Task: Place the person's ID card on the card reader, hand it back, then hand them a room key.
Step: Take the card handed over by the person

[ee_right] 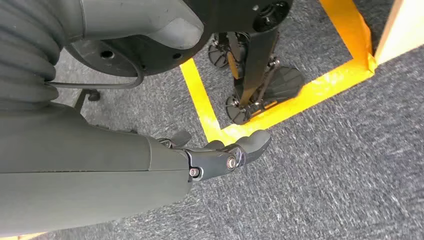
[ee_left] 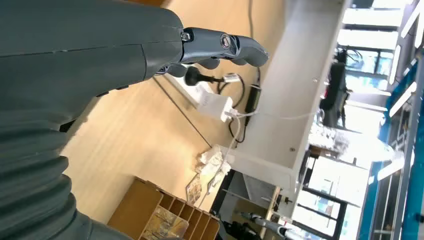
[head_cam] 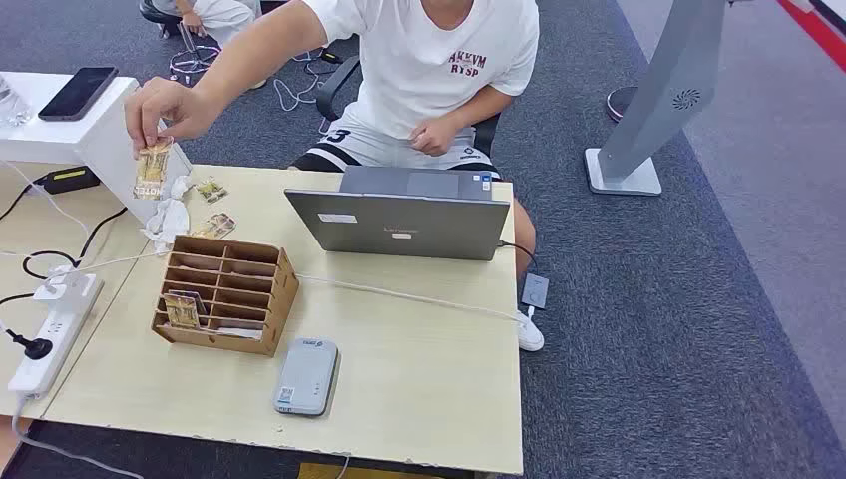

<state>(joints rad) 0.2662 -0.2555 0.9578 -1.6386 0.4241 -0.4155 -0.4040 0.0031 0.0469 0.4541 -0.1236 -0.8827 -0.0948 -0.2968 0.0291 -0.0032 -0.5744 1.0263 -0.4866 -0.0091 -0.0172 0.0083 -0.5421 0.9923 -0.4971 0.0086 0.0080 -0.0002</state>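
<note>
Person's hand [head_cam: 160,105] holds the ID card [head_cam: 153,168] above the table's [head_cam: 419,399] far-left corner. Card reader [head_cam: 305,376] lies at the near edge, just beside the wooden organizer [head_cam: 227,292]; open laptop [head_cam: 399,222] sits behind. Left hand [ee_left: 220,47] and right hand [ee_right: 227,155] both hold nothing, fingers curled in.

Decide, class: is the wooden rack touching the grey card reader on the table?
Apart. The head view shows a strip of bare table between the rack and the card reader, which lies nearer the table's front edge.
</note>
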